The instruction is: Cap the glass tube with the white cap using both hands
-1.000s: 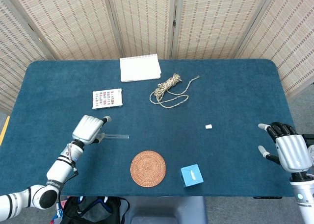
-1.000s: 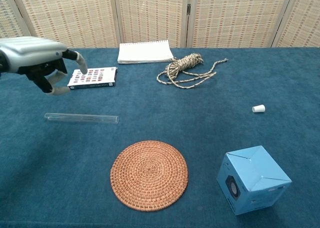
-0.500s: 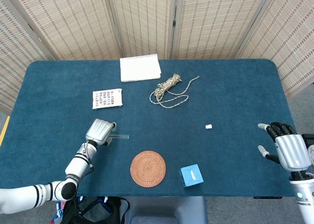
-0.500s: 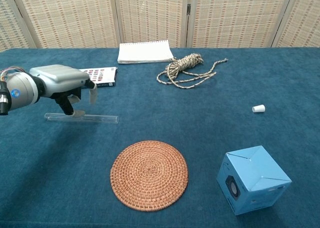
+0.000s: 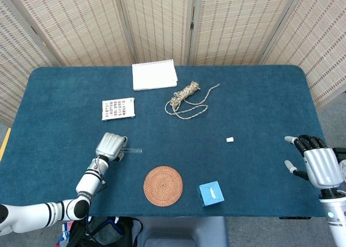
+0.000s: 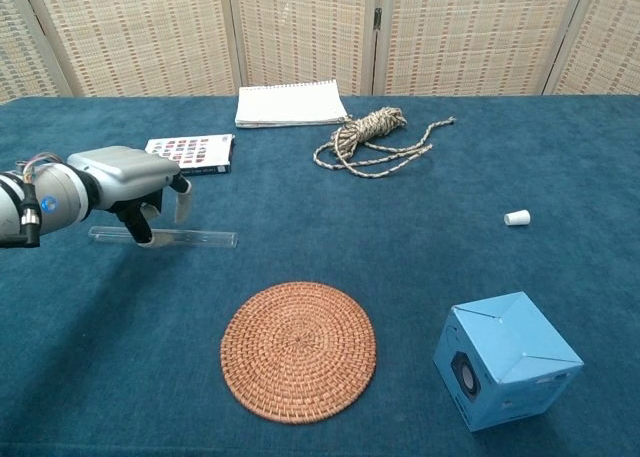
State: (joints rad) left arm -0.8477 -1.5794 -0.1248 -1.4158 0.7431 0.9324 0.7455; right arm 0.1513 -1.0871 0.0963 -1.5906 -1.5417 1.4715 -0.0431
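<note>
The glass tube (image 5: 133, 150) (image 6: 200, 239) lies flat on the blue table, left of centre. My left hand (image 5: 110, 146) (image 6: 125, 175) hovers low over its middle, fingers pointing down on both sides of the tube, thumb near its front side; the tube still rests on the cloth. The small white cap (image 5: 230, 139) (image 6: 517, 217) lies alone on the right part of the table. My right hand (image 5: 318, 165) stays by the table's right edge, fingers spread and holding nothing, well away from the cap; the chest view does not show it.
A round wicker coaster (image 5: 162, 186) (image 6: 298, 350) and a light blue box (image 5: 211, 193) (image 6: 505, 359) sit near the front edge. A card pack (image 5: 118, 108), a white notebook (image 5: 154, 74) and a coiled rope (image 5: 186, 98) lie further back.
My left hand moved right and down onto the tube's middle, then settled slightly lower. The tube, cap and right hand have not moved.
</note>
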